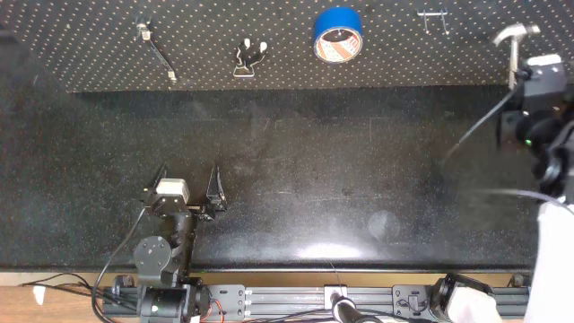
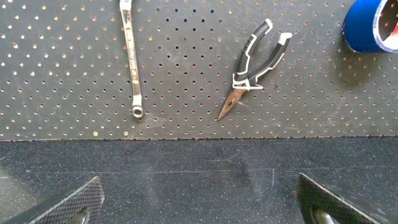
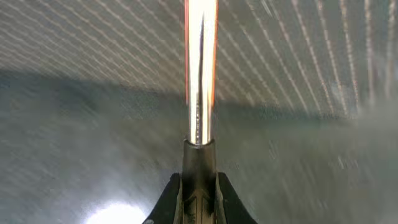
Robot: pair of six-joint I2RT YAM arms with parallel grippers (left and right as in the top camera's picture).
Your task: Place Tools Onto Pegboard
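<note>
Desk point(image 1: 359, 161) carries the pegboard point(image 1: 90, 54) along its far edge. At the board's right end the right gripper point(image 3: 199, 182) pinches the hammer point(image 1: 513, 40) by its handle; the head possibly touches the board, view blurred. Left gripper point(image 1: 186, 181), fingers spread, sits near the desk's front edge, left. Tape point(image 1: 337, 34), wrench point(image 1: 157, 49) and pliers point(image 1: 250, 56) hang on the board.

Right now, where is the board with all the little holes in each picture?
Top view: the pegboard runs along the top edge, above the black table.
Left wrist view: the pegboard spans the upper part, with the wrench and pliers on it.
Right wrist view: the pegboard is the upper band behind the hammer.
Shared landmark: the line where pegboard meets table.
</note>
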